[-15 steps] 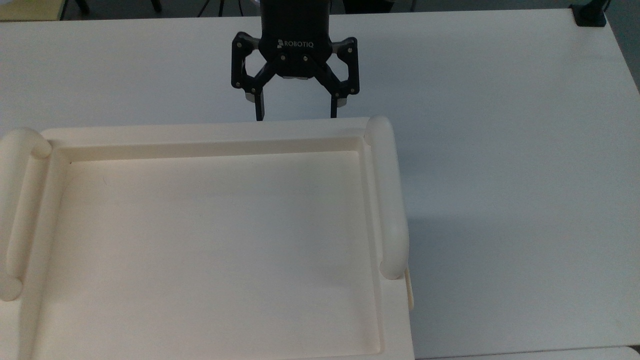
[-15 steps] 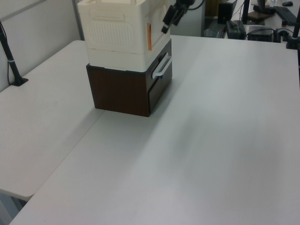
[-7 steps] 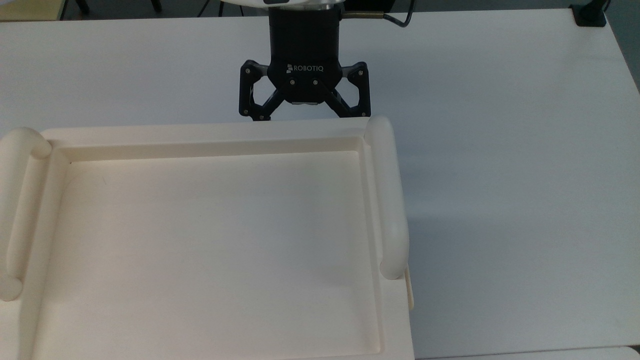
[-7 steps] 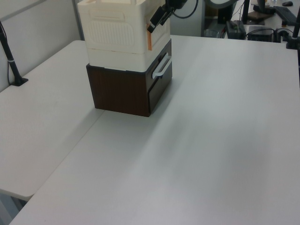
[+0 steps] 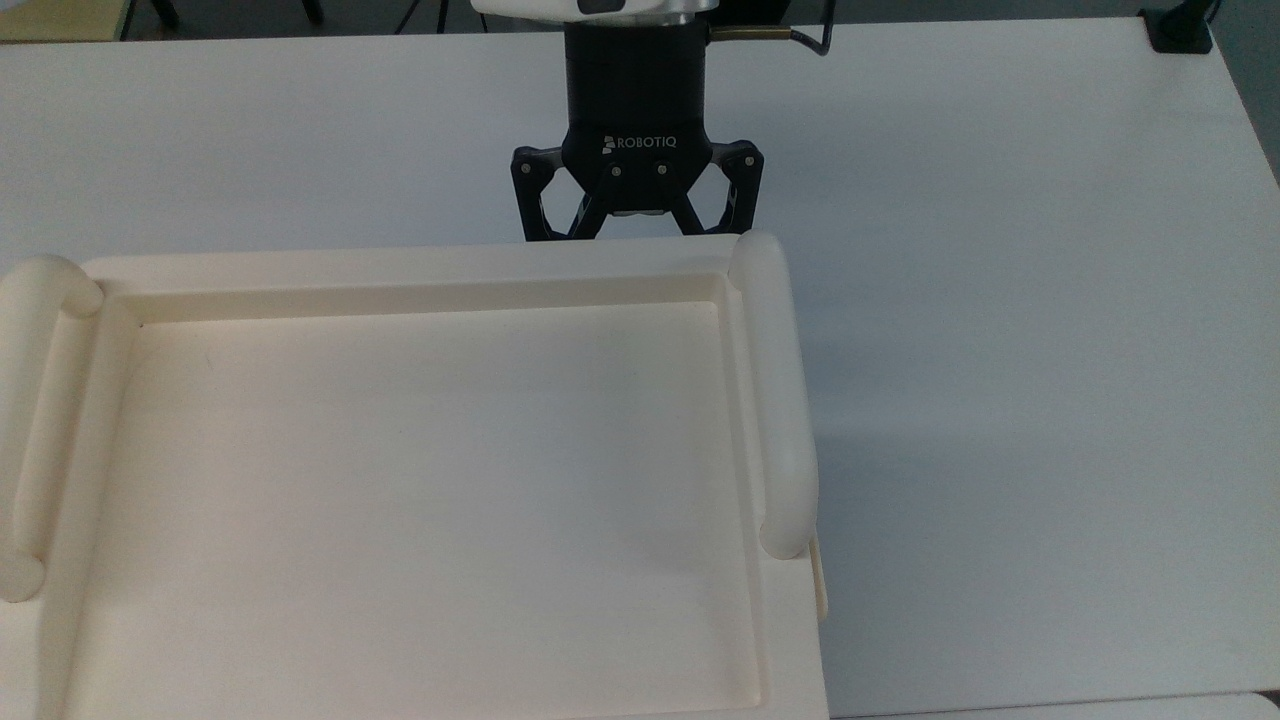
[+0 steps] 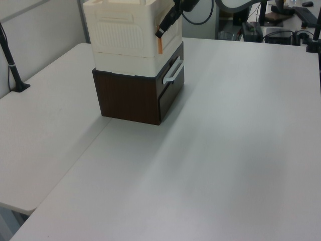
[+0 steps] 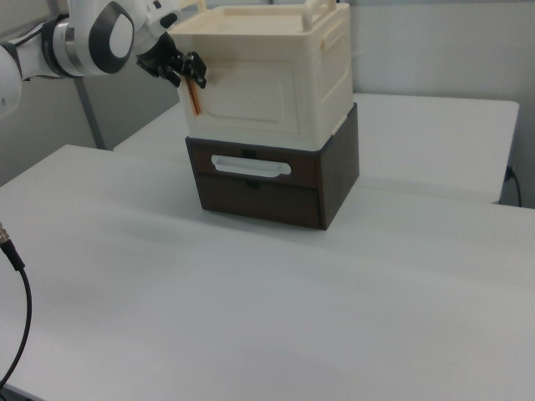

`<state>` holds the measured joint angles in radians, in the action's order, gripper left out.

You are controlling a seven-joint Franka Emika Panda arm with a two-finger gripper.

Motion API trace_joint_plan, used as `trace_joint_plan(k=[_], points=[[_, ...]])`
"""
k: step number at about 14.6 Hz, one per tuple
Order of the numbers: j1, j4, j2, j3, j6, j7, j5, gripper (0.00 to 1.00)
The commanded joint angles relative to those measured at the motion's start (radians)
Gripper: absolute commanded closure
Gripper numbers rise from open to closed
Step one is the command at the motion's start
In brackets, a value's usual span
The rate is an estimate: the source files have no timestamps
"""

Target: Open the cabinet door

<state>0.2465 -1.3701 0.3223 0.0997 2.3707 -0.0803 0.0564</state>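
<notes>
White desk [image 5: 1000, 300] carries everything. Gripper [image 7: 192, 75] sits at the upper corner of the cream cabinet [image 7: 330, 75], on the right view's left edge of the front face. It is right against a thin orange strip [image 7: 194, 98] that runs down that edge. The gripper is apart, though in the top view the cabinet's back rim covers its tips.

Cabinet door [image 7: 251, 100] is the front panel with the raised rim, just to the gripper's side toward the right view's right. It lies flush with the cabinet body.

Recessed top [image 5: 400, 480] lies level with the gripper, with a rounded tube rail [image 5: 780, 400] on either side in the top view.

Below the gripper is a dark brown base unit [image 7: 334, 180] under the cream cabinet, with a white drawer handle [image 7: 251, 165] on its front. In the right view the arm [image 7: 92, 33] comes in from the left.
</notes>
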Motion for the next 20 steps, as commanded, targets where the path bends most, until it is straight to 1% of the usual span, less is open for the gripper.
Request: trace_joint_plan(k=[1, 5, 7, 8, 9, 10, 12, 13, 18, 19, 20], points=[[0.01, 0.002, 0.0, 0.006, 0.015, 0.042, 0.016, 0.49], [0.011, 0.002, 0.0, 0.006, 0.015, 0.037, 0.017, 0.64], [0.013, -0.001, -0.003, 0.006, 0.013, 0.036, 0.017, 0.75], [0.013, -0.003, -0.005, 0.006, 0.01, 0.034, 0.017, 0.78], [0.014, -0.006, -0.006, 0.006, 0.004, 0.033, 0.019, 0.85], [0.016, -0.02, -0.012, 0.008, 0.001, 0.033, 0.022, 0.89], [0.016, -0.046, -0.029, 0.008, -0.011, 0.033, 0.022, 0.91], [0.016, -0.047, -0.034, 0.008, -0.036, 0.033, 0.022, 0.91], [0.014, -0.059, -0.083, 0.006, -0.253, 0.039, 0.022, 0.91], [0.014, -0.061, -0.097, 0.006, -0.293, 0.036, 0.022, 0.79], [0.013, -0.06, -0.103, 0.006, -0.335, 0.033, 0.02, 0.57]])
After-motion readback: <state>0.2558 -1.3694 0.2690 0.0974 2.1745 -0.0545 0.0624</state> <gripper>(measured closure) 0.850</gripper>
